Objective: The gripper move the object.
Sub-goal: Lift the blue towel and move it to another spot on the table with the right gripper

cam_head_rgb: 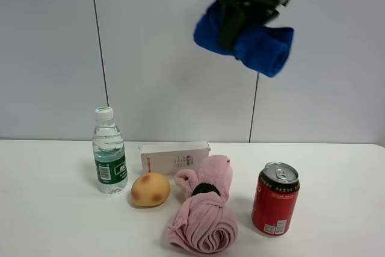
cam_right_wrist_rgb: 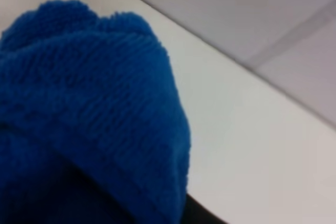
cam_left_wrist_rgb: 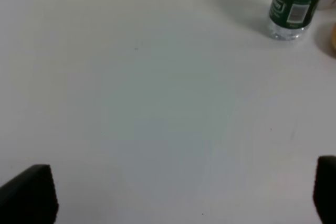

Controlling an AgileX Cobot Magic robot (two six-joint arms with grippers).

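Note:
My right gripper is shut on a rolled blue towel and holds it high in the air, well above the white table and in front of the wall. In the right wrist view the blue towel fills most of the picture and hides the fingers. My left gripper is open and empty, well over bare table; only its two dark fingertips show at the picture's edge. It is out of the exterior high view.
On the table stand a water bottle (it also shows in the left wrist view), a white box, a yellow-brown round object, a rolled pink towel and a red can.

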